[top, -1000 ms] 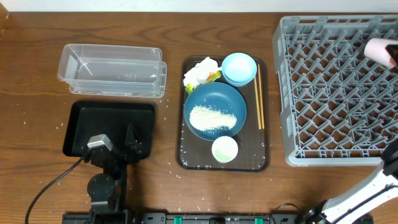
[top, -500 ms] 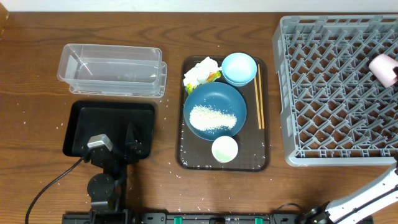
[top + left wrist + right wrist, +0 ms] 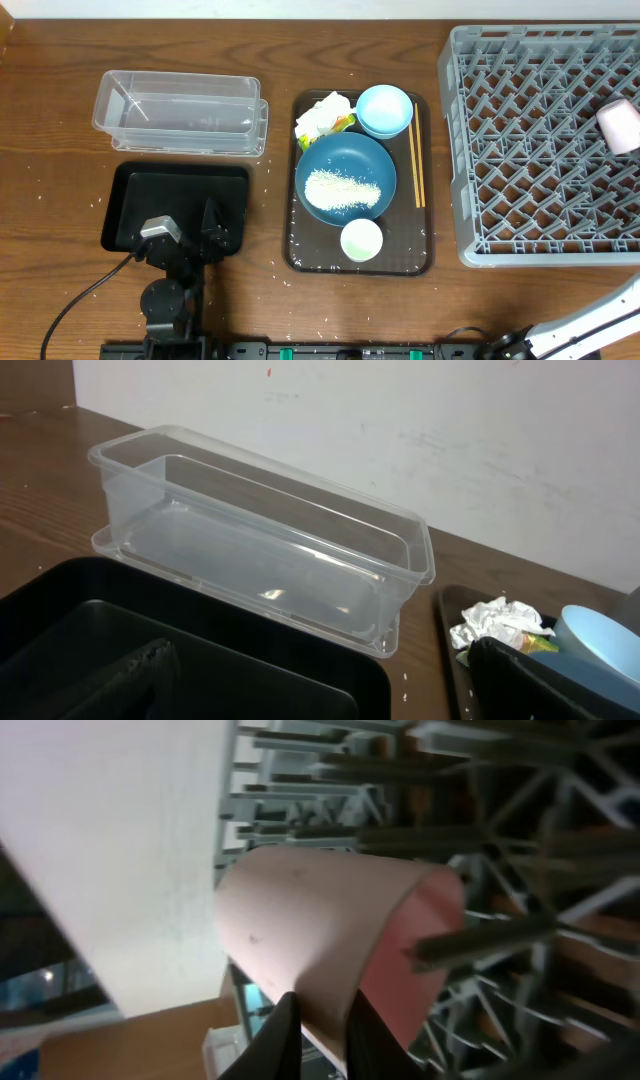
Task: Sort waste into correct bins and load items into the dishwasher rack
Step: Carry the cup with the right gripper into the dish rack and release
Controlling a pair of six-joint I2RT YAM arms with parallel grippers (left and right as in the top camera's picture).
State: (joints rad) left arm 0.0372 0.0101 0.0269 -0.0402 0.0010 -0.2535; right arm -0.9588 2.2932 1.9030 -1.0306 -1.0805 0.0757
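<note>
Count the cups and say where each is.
2. A pink cup in the grey rack near its right edge; a white cup on the brown tray, beside the dark blue bowl. None looks hidden.

Narrow open gap btwn brown tray & rack.

Left arm sits folded well left of the grey rack, left claw spread wide. Right arm rises beside the rack's near right corner; right claw seems to be opening to let go of the pink cup.
</note>
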